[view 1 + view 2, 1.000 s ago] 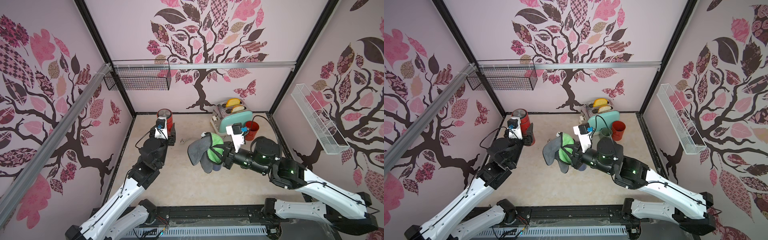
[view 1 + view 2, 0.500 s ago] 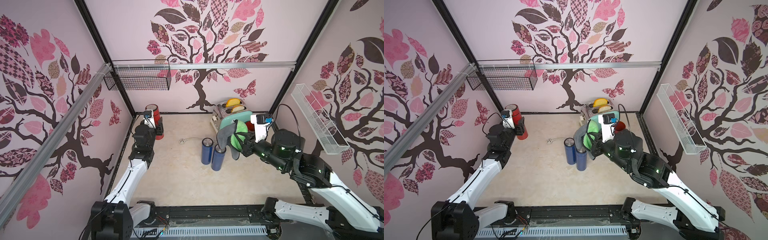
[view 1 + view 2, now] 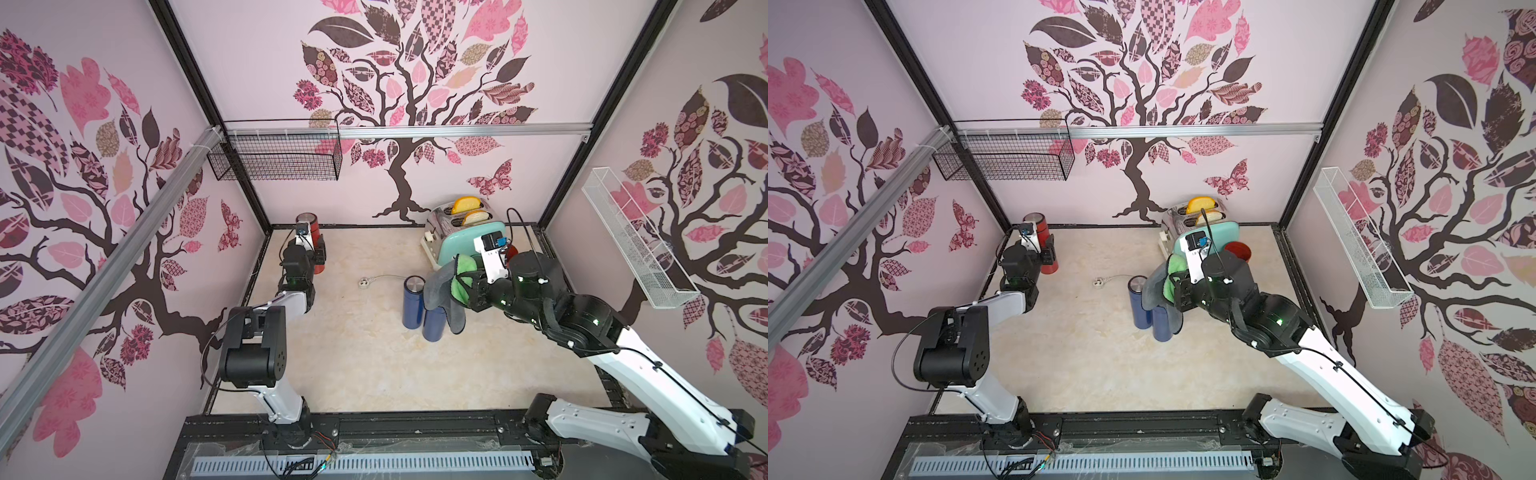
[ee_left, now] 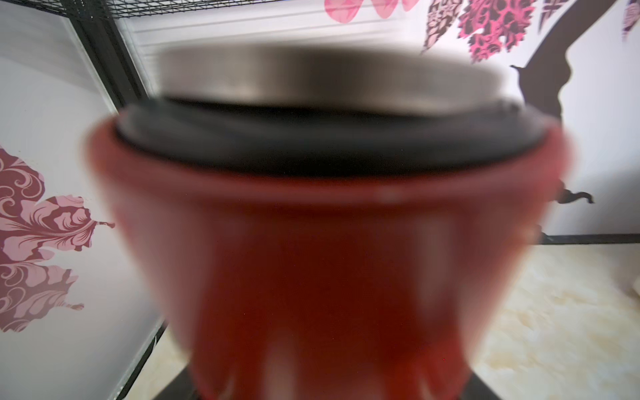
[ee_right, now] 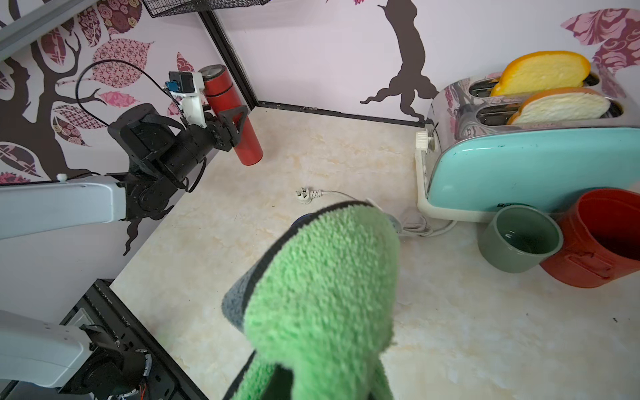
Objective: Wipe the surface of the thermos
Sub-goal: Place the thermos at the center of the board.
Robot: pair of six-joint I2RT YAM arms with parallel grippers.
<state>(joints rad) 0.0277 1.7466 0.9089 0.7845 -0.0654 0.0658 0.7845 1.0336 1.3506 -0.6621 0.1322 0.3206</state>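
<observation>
A red thermos with a steel cap fills the left wrist view. It leans slightly in the far left corner, and my left gripper is shut around its body. My right gripper is shut on a green and grey cloth. The cloth hangs over two blue thermoses standing mid-table and hides the right fingers.
A teal toaster holding bread stands at the back right. A grey-green cup and a red cup lie beside it. Its plug lies on the table. A wire basket and a white rack hang on the walls.
My left gripper has lowered the red thermos in the far left corner. My right gripper swung right with the cloth, then came back over the blue thermoses.
</observation>
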